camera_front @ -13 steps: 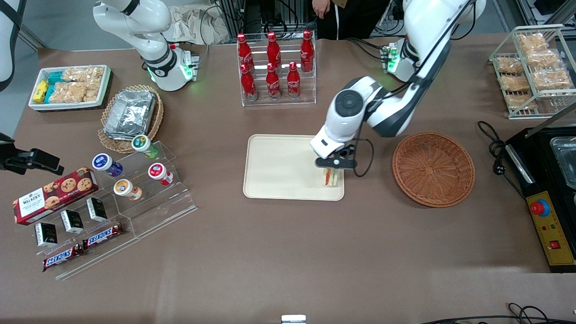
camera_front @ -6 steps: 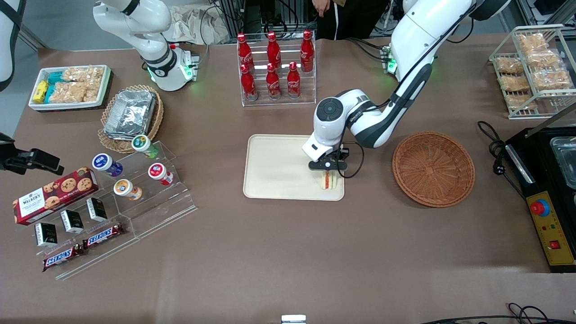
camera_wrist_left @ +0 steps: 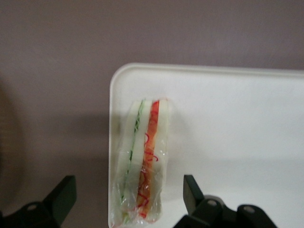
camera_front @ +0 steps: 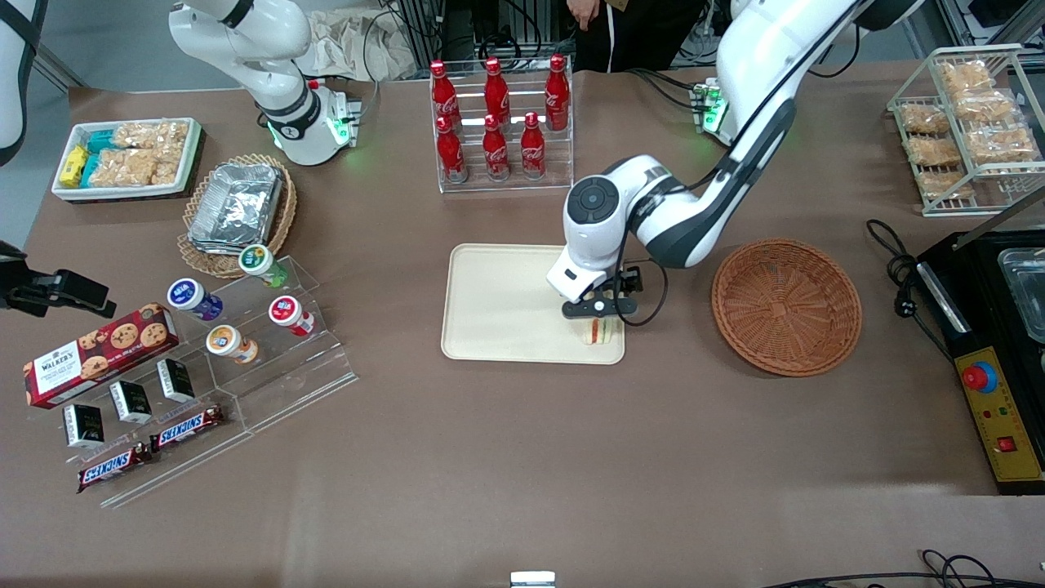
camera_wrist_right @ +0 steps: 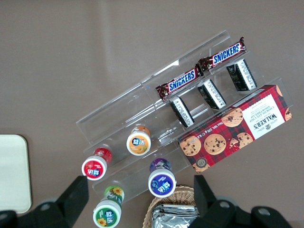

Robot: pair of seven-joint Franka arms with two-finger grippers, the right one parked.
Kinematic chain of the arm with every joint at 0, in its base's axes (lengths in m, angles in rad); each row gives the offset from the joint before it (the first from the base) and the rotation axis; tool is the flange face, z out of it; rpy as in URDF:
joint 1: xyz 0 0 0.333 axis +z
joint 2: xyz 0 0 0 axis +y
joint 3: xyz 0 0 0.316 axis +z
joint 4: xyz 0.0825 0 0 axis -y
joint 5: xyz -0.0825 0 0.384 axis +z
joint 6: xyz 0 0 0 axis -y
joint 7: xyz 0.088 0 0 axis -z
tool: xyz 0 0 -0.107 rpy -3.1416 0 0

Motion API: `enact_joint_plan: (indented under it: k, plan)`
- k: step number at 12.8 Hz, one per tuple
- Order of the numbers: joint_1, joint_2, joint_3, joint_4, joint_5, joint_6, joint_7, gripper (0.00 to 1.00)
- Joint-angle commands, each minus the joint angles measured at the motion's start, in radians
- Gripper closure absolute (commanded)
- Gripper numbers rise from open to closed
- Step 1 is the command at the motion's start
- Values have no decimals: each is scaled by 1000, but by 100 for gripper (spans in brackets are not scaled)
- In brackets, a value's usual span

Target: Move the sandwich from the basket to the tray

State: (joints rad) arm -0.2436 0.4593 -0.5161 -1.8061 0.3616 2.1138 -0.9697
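The sandwich [camera_front: 600, 331] [camera_wrist_left: 142, 161], a wrapped white wedge with red and green layers, lies on the cream tray [camera_front: 506, 302] [camera_wrist_left: 228, 123], in the corner nearest the front camera and toward the basket. My left gripper [camera_front: 600, 317] [camera_wrist_left: 127, 192] hovers right over it, open. Its two fingers stand wide on either side of the sandwich and touch nothing. The reddish-brown wicker basket [camera_front: 785, 306] sits beside the tray toward the working arm's end, with nothing in it.
A clear rack of red cola bottles [camera_front: 500, 122] stands farther from the front camera than the tray. A black machine [camera_front: 1000, 343] lies past the basket at the working arm's end. An acrylic stand with cups and snack bars [camera_front: 237, 343] sits toward the parked arm's end.
The gripper with the sandwich opened over the tray corner. The sandwich now rests on the tray, free between the spread fingers.
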Motion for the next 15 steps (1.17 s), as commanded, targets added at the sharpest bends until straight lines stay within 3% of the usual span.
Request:
enact_joint_plan:
  k: [1, 5, 8, 12, 15]
  plan:
    - [7, -109, -5, 137, -94, -194, 3, 0]
    - [165, -344, 14, 154, -196, -328, 66, 0]
    - [119, -494, 229, 134, -311, -431, 272, 0]
    - [102, -619, 523, 123, -398, -601, 850, 0]
    - [115, -614, 528, 155, -388, -627, 947, 0]
